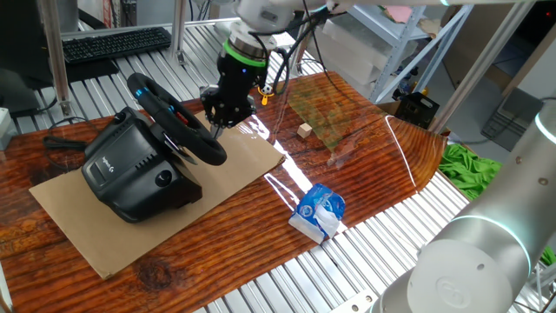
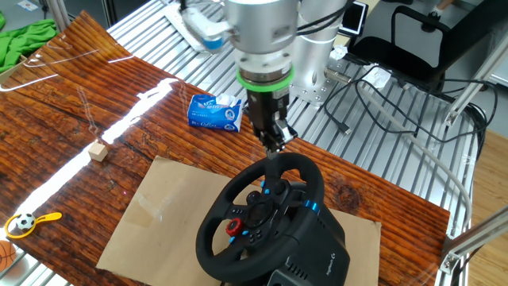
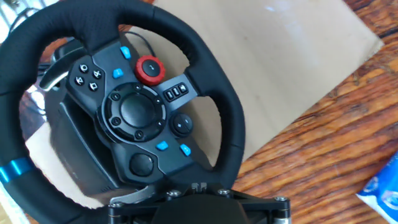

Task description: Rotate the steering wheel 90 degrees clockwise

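The steering wheel is black with a thick rim and sits on a bulky black base with a white logo. It also shows in the other fixed view and fills the hand view, with a red hub button and small blue buttons. A blue rim stripe sits at the lower left. My gripper stands at the rim's edge nearest the arm and looks closed on the rim. In the hand view the fingertips show in front of the rim.
A cardboard sheet lies under the base on the wooden table. A blue tissue packet, a small wooden cube and a clear plastic sheet lie to the right. A black keyboard is at the back left.
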{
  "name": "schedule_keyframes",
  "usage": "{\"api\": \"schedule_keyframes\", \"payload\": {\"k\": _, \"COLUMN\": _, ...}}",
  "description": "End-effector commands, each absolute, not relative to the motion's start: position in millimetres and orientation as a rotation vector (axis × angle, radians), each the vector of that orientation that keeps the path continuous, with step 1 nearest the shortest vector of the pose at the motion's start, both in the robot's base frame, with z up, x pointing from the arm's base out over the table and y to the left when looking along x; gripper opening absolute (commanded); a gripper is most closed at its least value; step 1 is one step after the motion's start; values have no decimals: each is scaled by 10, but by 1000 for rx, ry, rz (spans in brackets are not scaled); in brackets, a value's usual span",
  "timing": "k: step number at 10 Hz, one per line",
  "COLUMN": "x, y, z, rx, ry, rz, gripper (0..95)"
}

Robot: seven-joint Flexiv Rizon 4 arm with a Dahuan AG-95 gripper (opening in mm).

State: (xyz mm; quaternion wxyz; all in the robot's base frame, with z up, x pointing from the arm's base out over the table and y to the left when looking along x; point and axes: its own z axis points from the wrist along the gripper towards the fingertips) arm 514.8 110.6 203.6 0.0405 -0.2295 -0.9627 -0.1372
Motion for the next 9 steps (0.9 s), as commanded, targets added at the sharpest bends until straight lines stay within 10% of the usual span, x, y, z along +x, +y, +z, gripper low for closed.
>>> {"api": "schedule_keyframes", "payload": {"k": 1, "x": 5261, "y": 1108, "z": 2012, "rx": -768, "ry": -2891, "rz": -555, "gripper": 0}}
{"api": "schedule_keyframes", "payload": {"k": 9, "x": 5384, "y": 1105, "z": 1937, "rx": -773, "ry": -2849, "rz": -646, "gripper": 0}}
